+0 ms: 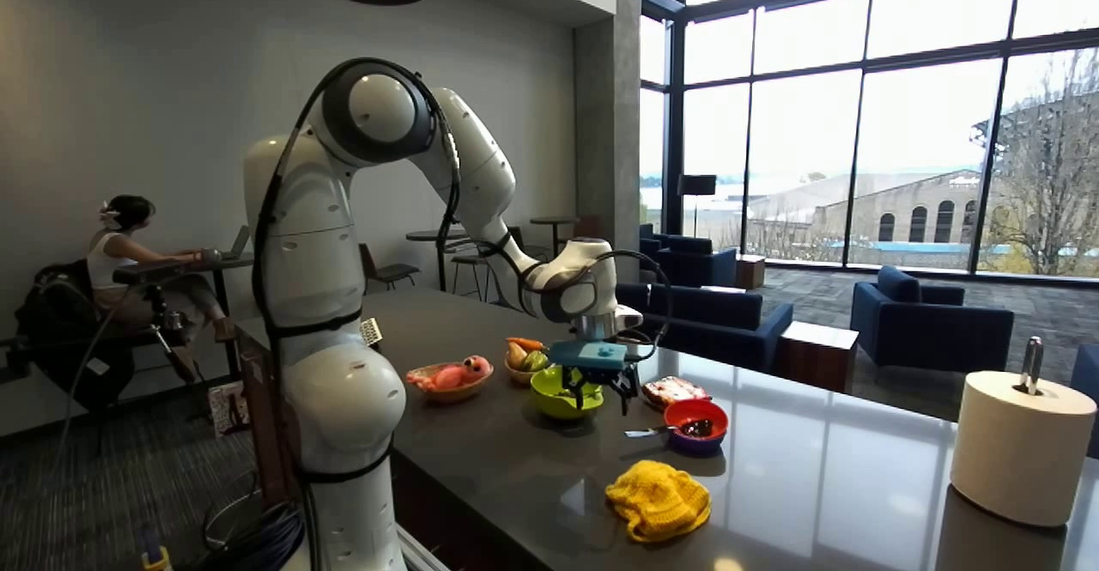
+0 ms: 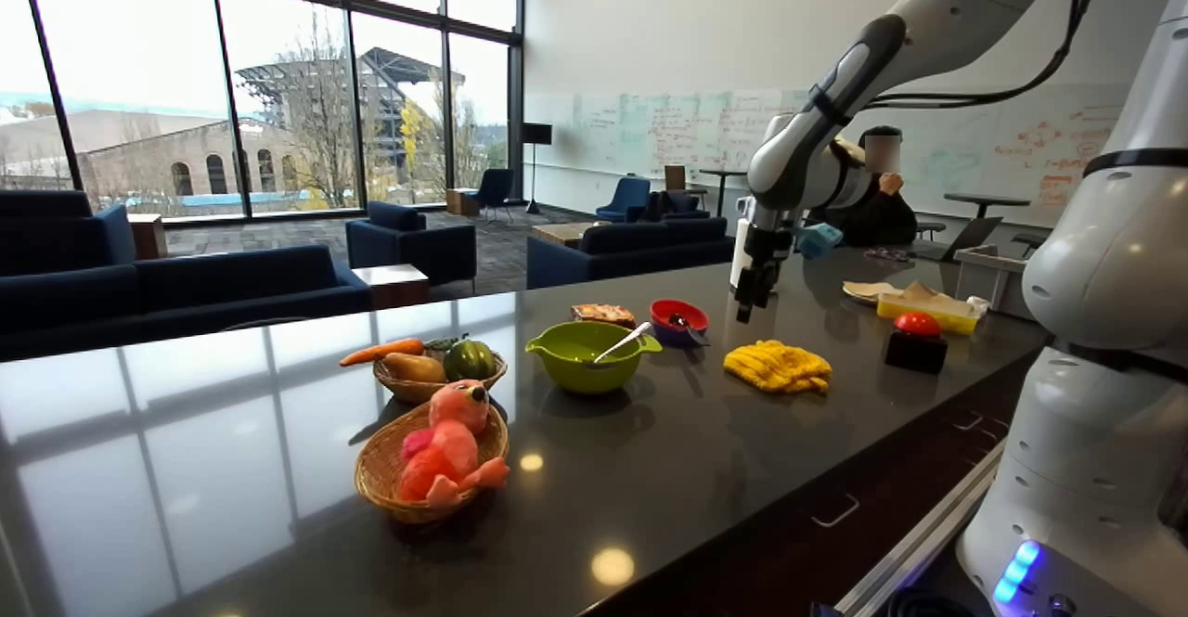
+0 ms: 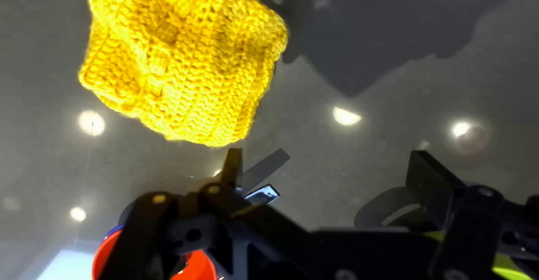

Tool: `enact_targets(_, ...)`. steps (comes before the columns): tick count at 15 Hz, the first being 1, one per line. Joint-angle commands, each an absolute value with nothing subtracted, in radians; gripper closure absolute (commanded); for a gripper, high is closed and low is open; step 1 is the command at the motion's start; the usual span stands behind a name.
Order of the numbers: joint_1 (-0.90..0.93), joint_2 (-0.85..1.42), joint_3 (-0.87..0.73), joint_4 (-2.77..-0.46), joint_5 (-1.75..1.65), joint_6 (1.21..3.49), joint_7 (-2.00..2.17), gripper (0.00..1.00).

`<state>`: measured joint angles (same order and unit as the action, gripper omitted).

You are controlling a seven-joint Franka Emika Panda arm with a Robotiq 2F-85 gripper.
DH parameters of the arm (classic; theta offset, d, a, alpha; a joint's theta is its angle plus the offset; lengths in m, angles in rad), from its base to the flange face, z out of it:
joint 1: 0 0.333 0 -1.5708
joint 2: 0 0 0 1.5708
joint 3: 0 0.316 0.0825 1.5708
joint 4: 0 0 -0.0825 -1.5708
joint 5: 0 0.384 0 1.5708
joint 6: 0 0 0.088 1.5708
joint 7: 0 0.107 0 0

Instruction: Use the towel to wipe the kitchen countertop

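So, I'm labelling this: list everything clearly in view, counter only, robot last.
towel: one, yellow, on countertop
countertop: one, dark grey, under towel
red bowl: one, red-purple, near towel
green bowl: one, green, near baskets
utensils: two, silvery, in bowls
baskets: two, brown, on countertop
plush toy: one, pink, in basket
vegetables: several, orange, tan, green, other basket
mottled item: one, reddish, near bowls
roll: one, white, beyond towel
dome: one, red, on black box
tray: one, yellow, beside bin
bin: one, grey, beside tray
flat items: uncounted, tan, near tray
arm: one, white, over countertop
gripper: one, black, above countertop
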<state>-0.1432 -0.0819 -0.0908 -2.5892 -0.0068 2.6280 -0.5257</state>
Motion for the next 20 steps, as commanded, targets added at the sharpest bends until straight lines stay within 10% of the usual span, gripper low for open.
enact_targets(1, -0.122, -0.157, -0.079, -2.642, -0.093, 2.618, -0.304, 0.0)
enact_targets(20, -0.05, -0.487, 0.021, -2.775, -0.11, 2.381, 0.165, 0.0)
